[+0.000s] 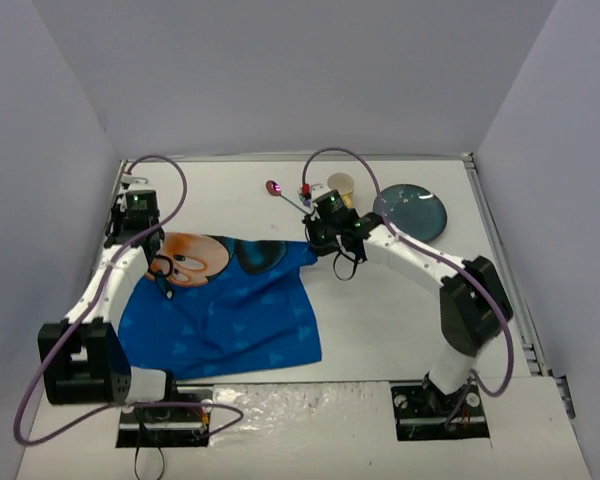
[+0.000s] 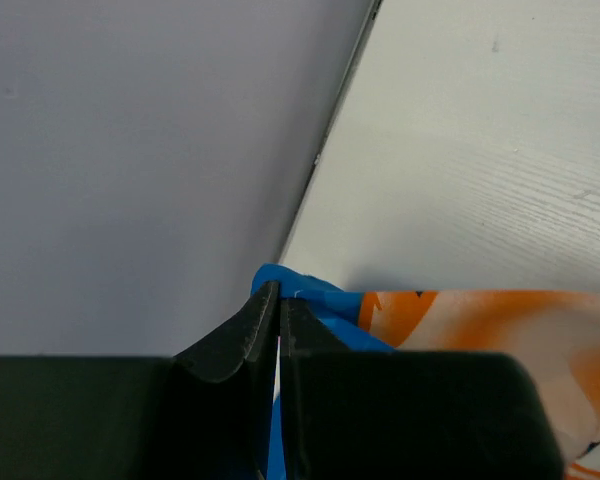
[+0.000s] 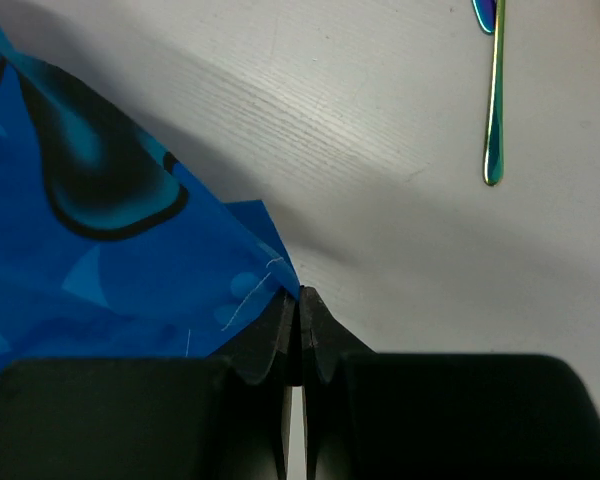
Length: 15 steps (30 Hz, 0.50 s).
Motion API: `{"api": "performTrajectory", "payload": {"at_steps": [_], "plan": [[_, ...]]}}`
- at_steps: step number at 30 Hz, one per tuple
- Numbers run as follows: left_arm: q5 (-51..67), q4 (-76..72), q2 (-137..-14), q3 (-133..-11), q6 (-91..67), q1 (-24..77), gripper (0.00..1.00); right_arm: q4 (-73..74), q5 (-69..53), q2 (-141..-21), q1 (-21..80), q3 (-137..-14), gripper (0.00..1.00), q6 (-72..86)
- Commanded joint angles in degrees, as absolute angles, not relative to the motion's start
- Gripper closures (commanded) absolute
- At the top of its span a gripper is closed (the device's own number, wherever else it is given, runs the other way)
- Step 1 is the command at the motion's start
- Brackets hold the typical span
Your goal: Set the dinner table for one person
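The dinner table (image 1: pixel 390 320) is a white top with a thin metal rim. A blue cartoon-printed placemat (image 1: pixel 230 305) lies on its left half, held up along the far edge. My left gripper (image 1: pixel 148 240) is shut on the mat's far-left corner, close to the side wall. In the left wrist view the blue cloth (image 2: pixel 310 295) sits pinched at the tips of the left gripper (image 2: pixel 278 290). My right gripper (image 1: pixel 317 243) is shut on the far-right corner. In the right wrist view the blue placemat (image 3: pixel 100 250) meets the tips of the right gripper (image 3: pixel 300 295).
Behind the right gripper lie an iridescent spoon (image 1: pixel 275 188) (image 3: pixel 494 100), a paper cup (image 1: pixel 341 186) and a dark teal plate (image 1: pixel 410 212). Grey walls (image 2: pixel 130 150) enclose the table on the left, back and right.
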<state>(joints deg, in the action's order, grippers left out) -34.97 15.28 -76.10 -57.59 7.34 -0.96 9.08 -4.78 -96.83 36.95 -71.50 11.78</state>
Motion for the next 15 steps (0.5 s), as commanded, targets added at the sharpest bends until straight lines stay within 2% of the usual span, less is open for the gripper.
{"api": "performTrajectory", "payload": {"at_steps": [1,9,14,15], "plan": [[-31.3,7.3,-80.7,-64.1,0.6,-5.6,1.0,0.9,-2.2,-103.3,35.3,-79.1,1.0,11.0],[-32.2,2.4,-89.8,-68.0,-1.3,-8.8,1.0,0.5,-1.1,-115.1,33.1,-90.1,1.0,8.8],[-33.6,1.4,-94.6,-69.6,-3.0,-8.9,1.0,0.5,-1.1,-118.4,32.3,-94.5,1.0,7.2],[-33.9,1.5,-95.1,-70.0,-3.4,-9.2,0.98,0.5,-1.2,-118.9,32.2,-95.5,0.96,6.8]]}}
